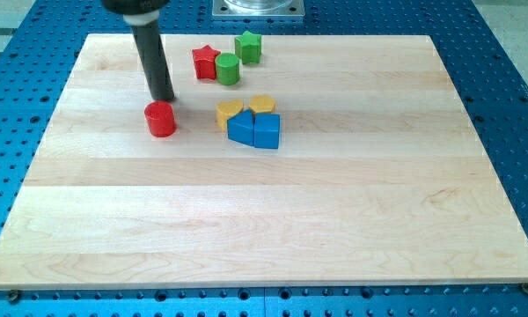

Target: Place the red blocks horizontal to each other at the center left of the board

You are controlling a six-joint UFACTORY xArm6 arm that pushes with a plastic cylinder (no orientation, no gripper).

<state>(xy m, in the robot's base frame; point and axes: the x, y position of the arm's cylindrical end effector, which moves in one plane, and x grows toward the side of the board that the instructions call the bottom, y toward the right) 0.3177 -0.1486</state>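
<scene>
**Red cylinder at my tip, red star yet to come**

My tip (164, 98) stands just above the red cylinder (161, 119) in the view, touching it or very nearly so, on its top side. There is no hand on this arm, only the rod, so nothing opens or clamps. The cylinder sits on the bench (264, 220) left of middle, somewhat toward the view's top.

I judge the step in hand to be settling this cylinder at the centre left. The red star (205, 62) lies nearer the view's top, touching the green cylinder (228, 69). The next move likely calls for freeing the star without dragging the green block along, then sliding it level with the cylinder.
</scene>
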